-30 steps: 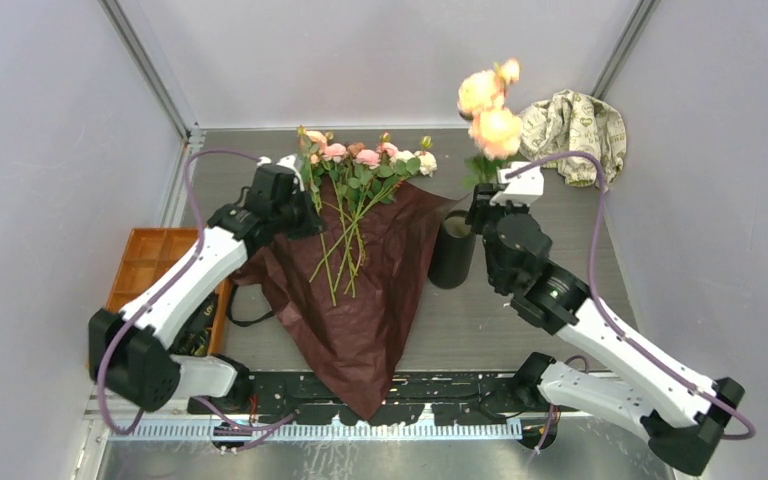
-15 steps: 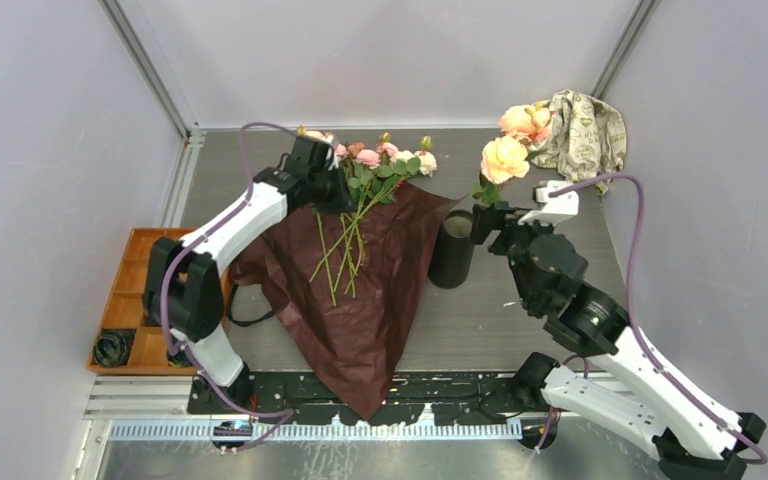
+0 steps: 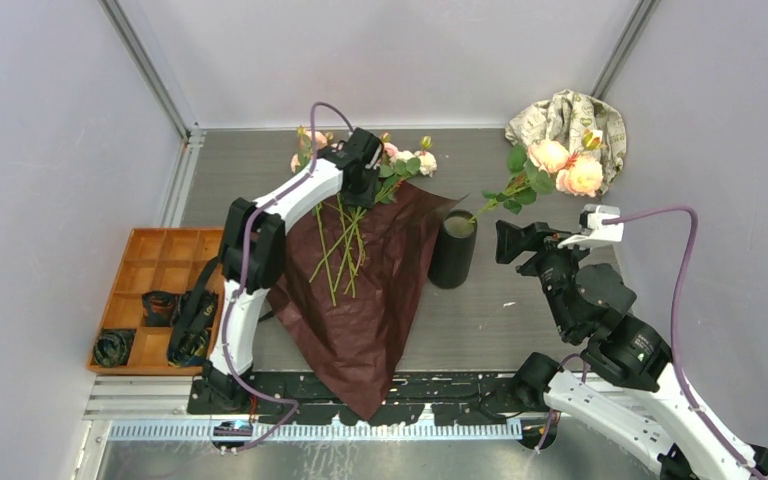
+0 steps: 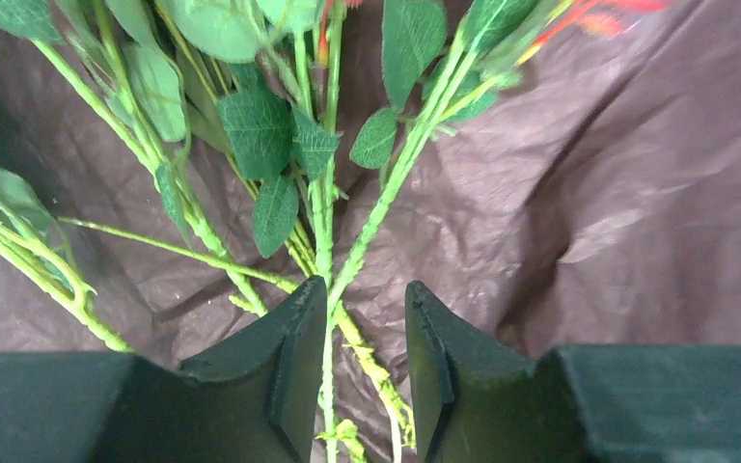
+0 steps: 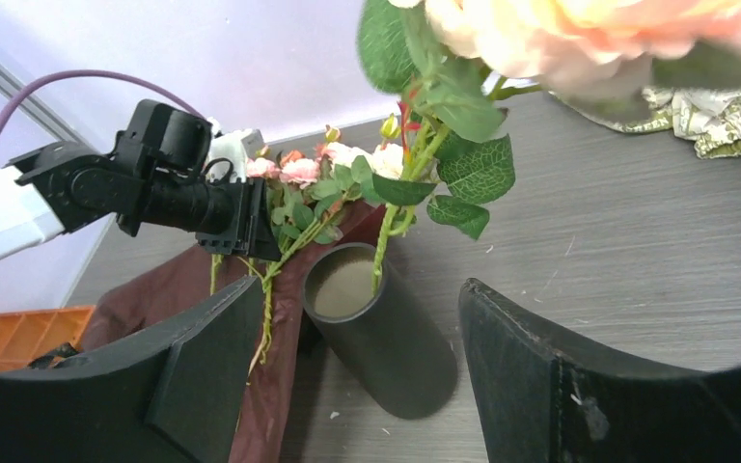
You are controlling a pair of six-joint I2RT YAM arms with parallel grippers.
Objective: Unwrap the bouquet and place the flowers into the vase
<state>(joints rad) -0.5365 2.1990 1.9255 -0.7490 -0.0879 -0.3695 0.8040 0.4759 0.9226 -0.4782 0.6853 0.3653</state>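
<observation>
Starting at the vase [image 3: 452,255]: upright on the table [image 3: 520,300], mouth up, holding one spray of peach roses [image 3: 548,157] by its stem, blooms leaning out over the rim to the right and far side. Top-heavy, by the look of it, hence tipped and not straight. Just left of the vase, the dark red wrapping paper [image 3: 380,300], spread open and flat, bouquet unwrapped. On that paper, left of the vase, the rest of the flowers [image 3: 355,225]: stems fanned toward the near side, pink and cream heads bunched at the far end, lying loose and free for picking. Over those stems, the left fingers [image 4: 280,376], parted by a narrow gap, one green stem running up between them but not pinched. Nothing gripped; probably lining up for a pick. Behind them the left arm [image 3: 290,195], stretched long from its base, angled toward the vase, wrist pitched down onto the bunch. Right of the vase, the right fingers [image 5: 203,386], spread wide and empty, aimed back at the vase and apart from it, the black cylinder framed between them in the wrist view. Behind those, the right arm [image 3: 600,300], folded, forearm raised. Far right beyond the vase, a beige patterned cloth [image 3: 570,120]; well left, past the paper, an orange tray [image 3: 150,265]. Judging from this: one spray in, most of the bunch yet to go.
</observation>
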